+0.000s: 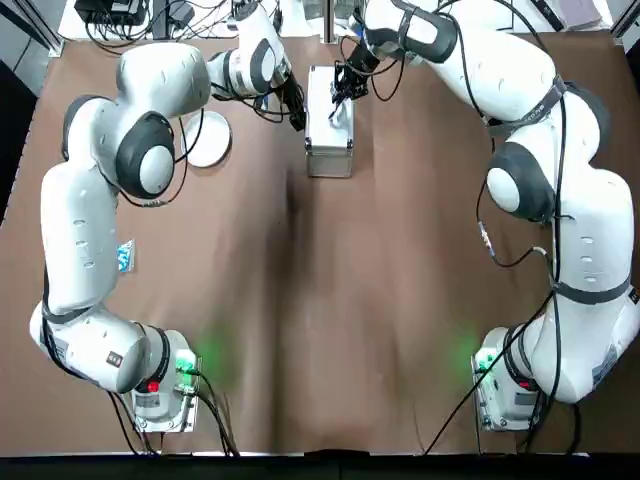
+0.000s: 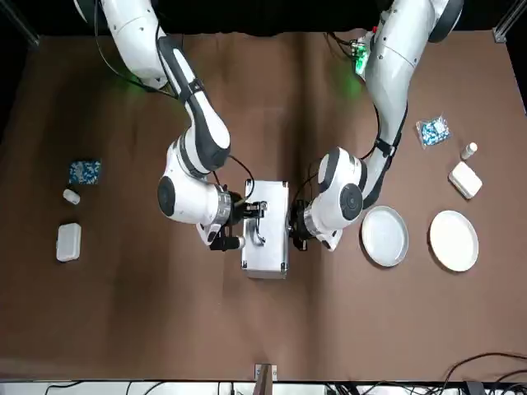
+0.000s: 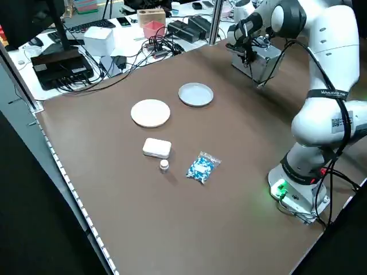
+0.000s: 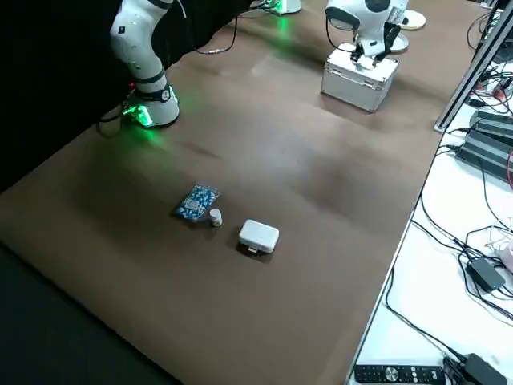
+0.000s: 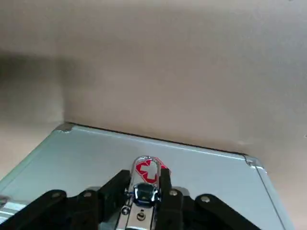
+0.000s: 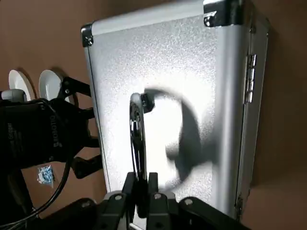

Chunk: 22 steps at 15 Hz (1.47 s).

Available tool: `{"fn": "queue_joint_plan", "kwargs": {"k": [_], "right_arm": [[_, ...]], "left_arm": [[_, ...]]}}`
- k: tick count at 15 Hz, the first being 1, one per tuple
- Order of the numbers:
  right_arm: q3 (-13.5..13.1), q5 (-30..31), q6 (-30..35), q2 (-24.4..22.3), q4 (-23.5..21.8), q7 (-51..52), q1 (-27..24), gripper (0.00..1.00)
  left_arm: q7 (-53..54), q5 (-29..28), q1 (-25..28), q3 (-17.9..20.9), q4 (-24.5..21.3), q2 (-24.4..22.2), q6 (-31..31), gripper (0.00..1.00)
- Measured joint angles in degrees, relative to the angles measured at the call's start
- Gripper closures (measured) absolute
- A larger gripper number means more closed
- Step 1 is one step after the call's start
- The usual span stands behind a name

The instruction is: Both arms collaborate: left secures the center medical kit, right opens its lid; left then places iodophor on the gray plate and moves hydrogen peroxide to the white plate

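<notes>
Right gripper (image 2: 247, 216) sits on top of the medical kit (image 2: 268, 247), its fingers pressed onto the thin metal handle (image 6: 136, 134) in the middle of the lid. I judge this hold is meant to give it something to pull the lid up by. The left gripper (image 2: 295, 228) is against the kit's side that faces the plates. In its wrist view its fingers (image 5: 115, 188) stand close on either side of a small metal fitting (image 5: 144, 184) on the case and seem to pinch it. That suits the job of keeping the light case from sliding or lifting while the lid is pulled. The kit lies flat on the brown counter (image 2: 272, 99) between the two grippers, with its lid down, so the opening is not yet done. The gray plate (image 2: 384, 236) lies just beyond the left gripper from the kit, and the white plate (image 2: 454, 240) a little farther out on the same side. Both plates are bare. No dark brown bottle shows anywhere, so the iodophor is presumably inside the shut case. The only clear marking is a red cross emblem (image 5: 147, 170) on the fitting. The white lettering on the left gripper's body in the right wrist view and the band on the left arm in the left side view are too small to read.
</notes>
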<state>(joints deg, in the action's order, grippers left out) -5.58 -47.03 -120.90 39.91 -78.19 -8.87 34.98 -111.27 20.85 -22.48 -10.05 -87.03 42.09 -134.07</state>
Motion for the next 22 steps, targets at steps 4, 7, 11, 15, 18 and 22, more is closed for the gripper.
{"fn": "queue_joint_plan", "kwargs": {"k": [4, 7, 11, 15, 18, 22], "right_arm": [[-0.13, -1.17, 0.10, 0.04, -0.02, -0.05, -0.07, 0.87], [-0.42, -3.38, 0.61, 0.19, -0.07, 0.27, -0.31, 0.87], [-0.52, -3.63, 1.58, 0.18, 0.09, 0.18, -0.45, 0.87], [-0.68, -3.97, 3.53, 0.18, 0.73, 0.18, -1.10, 0.87], [-0.69, -4.09, 4.84, 0.17, 1.13, 0.19, -1.61, 0.87], [-0.68, -4.14, 7.00, 0.16, 1.79, 0.22, -2.50, 0.87]], "left_arm": [[-0.05, 0.00, 0.00, 0.02, 0.00, 0.00, 0.00, 0.68], [-0.06, 0.00, 0.00, 0.05, 0.00, 0.00, 0.01, 0.68], [-0.22, 0.00, -0.01, 0.05, 0.00, 0.00, 0.04, 0.68], [-0.26, 0.00, -0.02, 0.04, 0.03, -0.01, 0.05, 0.68], [-0.35, 0.00, -0.03, 0.03, 0.03, -0.03, 0.06, 0.68], [-0.49, 0.00, -0.03, 0.00, 0.04, -0.06, 0.06, 0.68]]}}
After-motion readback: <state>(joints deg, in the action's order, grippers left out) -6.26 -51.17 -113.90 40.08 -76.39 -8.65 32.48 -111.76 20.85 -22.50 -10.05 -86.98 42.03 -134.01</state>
